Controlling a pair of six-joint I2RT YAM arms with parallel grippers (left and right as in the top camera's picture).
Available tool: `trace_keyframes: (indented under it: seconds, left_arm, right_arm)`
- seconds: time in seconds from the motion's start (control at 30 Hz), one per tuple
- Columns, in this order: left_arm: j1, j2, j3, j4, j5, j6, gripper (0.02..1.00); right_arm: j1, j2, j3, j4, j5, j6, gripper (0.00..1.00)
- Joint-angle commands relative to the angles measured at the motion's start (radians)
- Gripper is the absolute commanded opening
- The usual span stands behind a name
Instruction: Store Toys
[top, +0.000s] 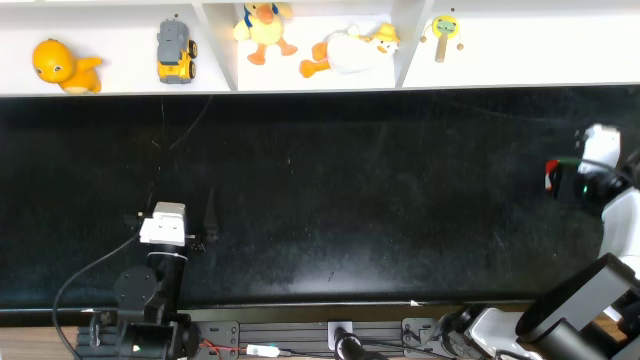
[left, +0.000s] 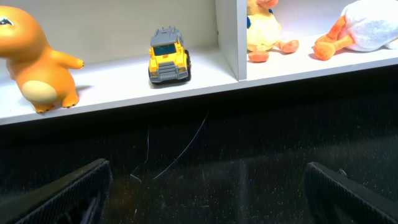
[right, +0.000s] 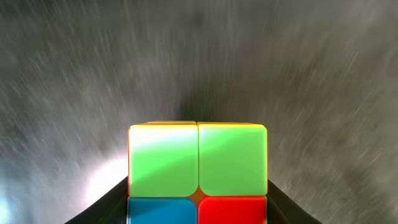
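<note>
Cube (right: 198, 160) first: my right gripper (top: 564, 180) is clamped on it, one finger on either side, with two green tiles facing the wrist camera and a blue and a red tile below them. From above I see that gripper at the far right of the black table (top: 350, 200), a sliver of red showing at its tip (whether the cube rests on the surface or hangs above it I cannot tell). The left gripper (left: 206, 186) sits near its own base at the table's front left, fingers spread wide and holding nothing, facing the white shelf (left: 112, 87) along the table's back edge. In the shelf's left compartment stand an orange figure (left: 38, 59) and, apart from it, a yellow and grey truck (left: 168, 56). Past the divider, the middle compartment holds a yellow duck plush (left: 264, 28) sitting up and a white plush with orange feet (left: 367, 28) lying beside it. The right compartment holds a small yellow toy (top: 443, 35).
</note>
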Motion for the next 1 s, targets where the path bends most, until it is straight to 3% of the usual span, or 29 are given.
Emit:
trace_keyframes:
  seconds: [0.03, 0.27, 0.53, 1.0]
  left_arm:
    - [-0.007, -0.013, -0.002, -0.003, -0.008, -0.006, 0.996]
    - [-0.007, -0.013, -0.002, -0.003, -0.008, -0.006, 0.998]
    - [-0.007, -0.013, -0.002, -0.003, -0.008, -0.006, 0.996]
    - [-0.007, -0.013, -0.002, -0.003, -0.008, -0.006, 0.998]
  right_arm:
    - [0.063, -0.030, 0.087, 0.003, 0.038, 0.094, 0.483]
    - [0.143, -0.030, 0.127, 0.050, 0.033, 0.212, 0.500]
    - [0.218, -0.023, 0.218, 0.128, 0.034, 0.216, 0.533]
    - [0.280, 0.257, 0.541, 0.050, 0.035, 0.256, 0.531]
